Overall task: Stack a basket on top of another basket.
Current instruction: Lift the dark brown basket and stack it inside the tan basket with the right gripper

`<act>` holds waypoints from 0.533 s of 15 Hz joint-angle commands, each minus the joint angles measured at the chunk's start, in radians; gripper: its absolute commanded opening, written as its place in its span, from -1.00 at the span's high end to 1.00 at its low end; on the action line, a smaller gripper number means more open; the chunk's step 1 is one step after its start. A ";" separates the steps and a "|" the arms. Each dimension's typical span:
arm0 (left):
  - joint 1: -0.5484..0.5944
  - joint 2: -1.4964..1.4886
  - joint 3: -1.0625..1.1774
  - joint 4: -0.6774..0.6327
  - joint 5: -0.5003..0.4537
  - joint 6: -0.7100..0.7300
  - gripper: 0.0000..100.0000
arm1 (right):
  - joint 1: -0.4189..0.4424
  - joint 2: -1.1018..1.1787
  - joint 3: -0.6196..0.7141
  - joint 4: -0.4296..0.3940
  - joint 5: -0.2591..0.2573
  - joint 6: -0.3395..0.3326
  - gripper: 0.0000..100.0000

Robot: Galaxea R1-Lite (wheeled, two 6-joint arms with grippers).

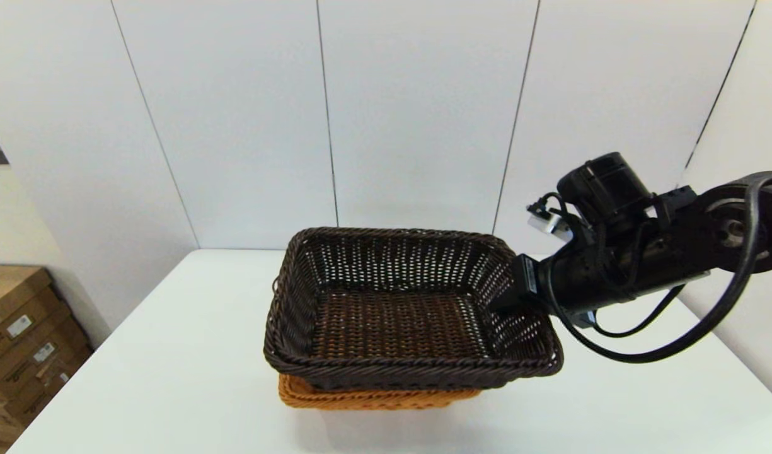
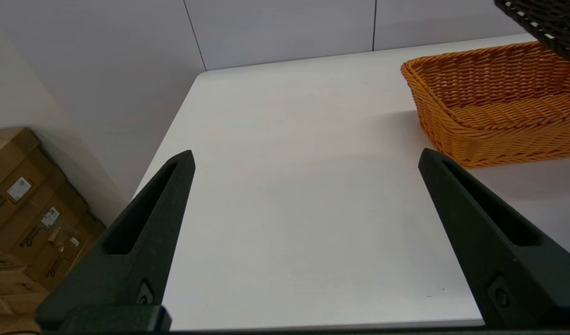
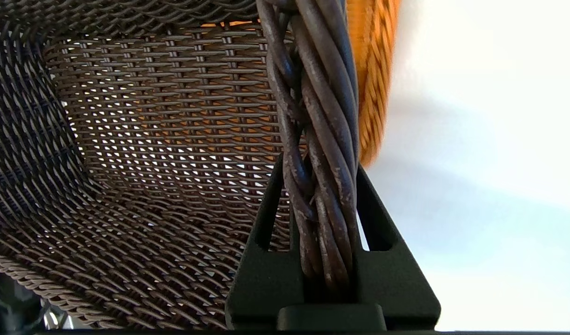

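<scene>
Dark brown rectangular woven wicker basket (image 1: 398,302) — open lattice weave, braided rim; orange-tan rectangular woven wicker basket (image 2: 494,102) — tight horizontal weave; plain white table (image 1: 171,378); black gripper fingers (image 2: 145,237).

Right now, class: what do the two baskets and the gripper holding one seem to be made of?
Dark brown basket: woven wicker, possibly synthetic; smooth twisted strands, worn pale in spots.
Orange-tan basket: similar weave, even colour.
Right gripper: matte black, probably plastic.

Two baskets: one dark basket (image 1: 411,302) and one orange basket (image 1: 373,398). Two pincers: the right pincer (image 3: 319,186) and the left pincer (image 2: 305,163). One tabletop (image 1: 171,378). Several cardboard boxes (image 1: 20,340).
</scene>
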 commanded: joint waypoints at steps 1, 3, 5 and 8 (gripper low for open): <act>0.001 0.001 0.000 0.001 0.000 0.000 -1.00 | 0.022 0.083 -0.055 0.003 0.003 0.003 1.00; 0.001 0.001 0.000 0.001 0.000 0.000 -1.00 | 0.039 0.115 -0.081 0.003 0.003 0.005 1.00; 0.001 0.001 0.000 0.001 0.000 -0.001 -1.00 | 0.064 0.144 -0.116 0.038 -0.002 0.002 1.00; 0.001 0.001 0.000 0.001 0.000 -0.001 -1.00 | 0.070 0.172 -0.155 0.057 -0.004 0.002 1.00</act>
